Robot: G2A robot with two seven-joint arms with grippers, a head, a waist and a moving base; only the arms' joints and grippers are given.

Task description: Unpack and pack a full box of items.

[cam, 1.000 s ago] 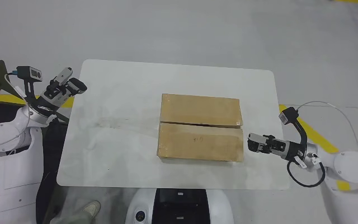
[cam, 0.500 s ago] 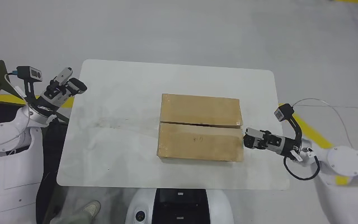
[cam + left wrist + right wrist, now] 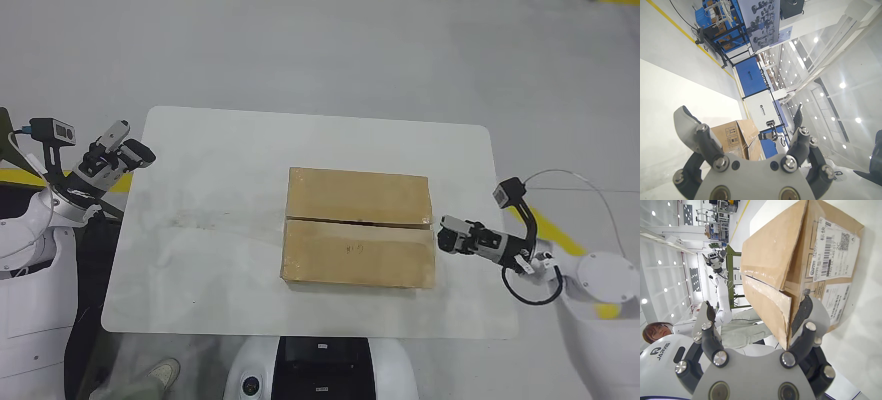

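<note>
Box: a brown cardboard box (image 3: pixel 358 228) sits mid-table (image 3: pixel 200 250). Both top flaps are folded down and meet along a seam (image 3: pixel 358 221) that runs the box's length.
Step in hand: I judge it to be opening the box, starting with the near flap (image 3: pixel 358 255) at the box's right end.
Right gripper: the right gripper (image 3: pixel 443 236) is at the box's right end, level with its top edge, spread wide and holding nothing.
Fingers: one dark pad (image 3: pixel 800 313) lies just beside the labelled end wall (image 3: pixel 831 255). The other finger (image 3: pixel 706 313) stands clear above the box's top. The near flap's end edge lies between them, and I cannot tell whether anything touches.
Right arm pose: it reaches in low from beyond the box's right end, wrist about level, pointing along the box's length.
Doing it well: slip the lower finger under the flap's end edge, not against the end wall. Close on the single layer of card. Then lift in an arc about the flap's long fold, away from the seam. A straight pull would likely drag the whole box.
Risk: pinching both flaps at the seam corner would lock them together.
Left gripper: the left gripper (image 3: pixel 135 155) is well apart from the box, beyond its left end. It is held raised, its fingers apart and empty.
</note>
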